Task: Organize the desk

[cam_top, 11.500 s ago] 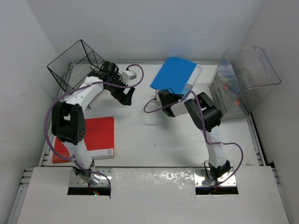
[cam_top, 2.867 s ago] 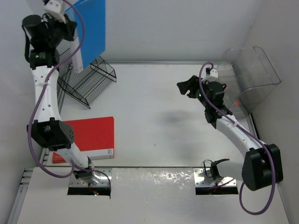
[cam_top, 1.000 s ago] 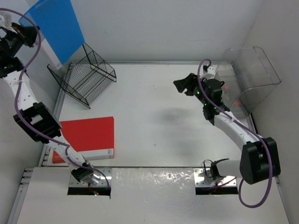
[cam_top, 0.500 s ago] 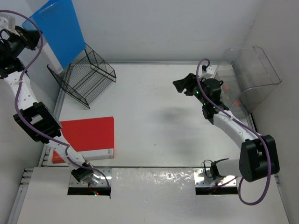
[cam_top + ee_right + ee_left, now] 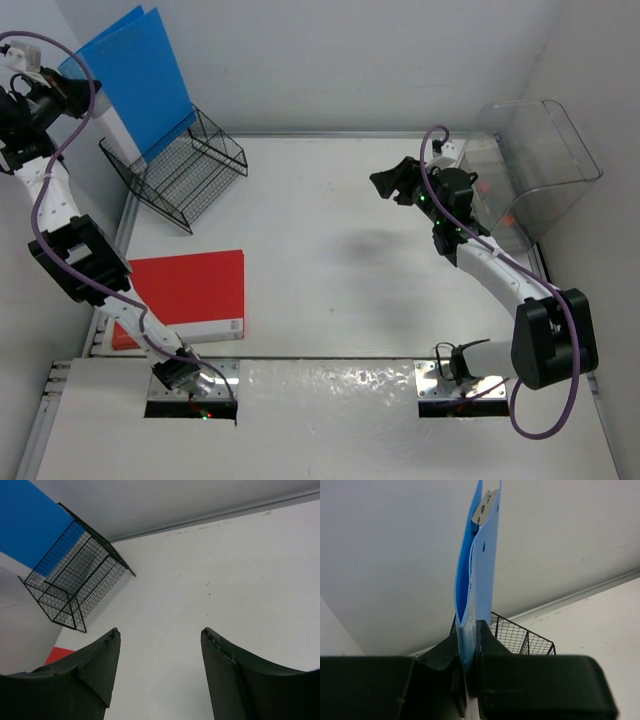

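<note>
White walls [image 5: 350, 60] close in on the white desk [image 5: 340, 290], which fills the overhead view from the arm bases at six o'clock to the far rail at twelve. A clear plastic bin [image 5: 535, 165] stands at the desk's two o'clock corner. At ten o'clock a blue folder [image 5: 135, 75] hangs upright, its lower end by a black wire basket [image 5: 185, 165]; I cannot tell if they touch. A red folder [image 5: 190, 290] lies flat at eight o'clock. The left pincer [image 5: 469, 650] is clamped on the blue folder's edge. The right pincer [image 5: 160, 630] is spread wide and holds nothing, above bare desk toward two o'clock.
</note>
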You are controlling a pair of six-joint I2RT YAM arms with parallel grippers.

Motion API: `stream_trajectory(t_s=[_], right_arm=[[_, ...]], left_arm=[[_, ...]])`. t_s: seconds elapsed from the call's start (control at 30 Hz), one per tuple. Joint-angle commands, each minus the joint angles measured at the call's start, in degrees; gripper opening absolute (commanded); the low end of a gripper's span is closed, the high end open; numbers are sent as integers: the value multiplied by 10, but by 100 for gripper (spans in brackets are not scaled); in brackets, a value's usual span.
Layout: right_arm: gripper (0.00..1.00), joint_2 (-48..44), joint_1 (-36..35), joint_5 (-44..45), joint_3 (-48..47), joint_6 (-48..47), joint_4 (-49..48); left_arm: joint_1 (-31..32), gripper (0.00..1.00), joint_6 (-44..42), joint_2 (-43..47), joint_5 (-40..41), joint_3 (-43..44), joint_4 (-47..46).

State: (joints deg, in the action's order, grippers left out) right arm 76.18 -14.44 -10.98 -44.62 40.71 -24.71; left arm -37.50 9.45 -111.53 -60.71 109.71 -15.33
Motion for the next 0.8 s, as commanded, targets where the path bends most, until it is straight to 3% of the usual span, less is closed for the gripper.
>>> stream_trajectory(t_s=[0.0,0.47,0.5,0.53,0.7,0.73,0.77], right_arm=[[64,-15,-1,-8,-23,-10,-11],[65,-29,-1,-4,-20,-14,-8],[65,-30,-1,-5,-20,-14,-6],[65,-31,-1,-6,-20,-14,-6],[67,-37,-1,-8,-15,-22,8],[67,-37,-2,-8,-14,-23,9],[68,-36,-2,-7,-13,-25,10]], left_arm=[[0,0,32,-15,-27,10,-78],[1,1,65,-53,-25,-20,-117],[1,5,65,-55,-27,-20,-116],[1,16,65,-58,-28,-20,-114],[5,50,34,-55,-23,-20,-67],[6,61,31,-51,-24,-20,-63],[6,64,29,-48,-24,-20,-59]])
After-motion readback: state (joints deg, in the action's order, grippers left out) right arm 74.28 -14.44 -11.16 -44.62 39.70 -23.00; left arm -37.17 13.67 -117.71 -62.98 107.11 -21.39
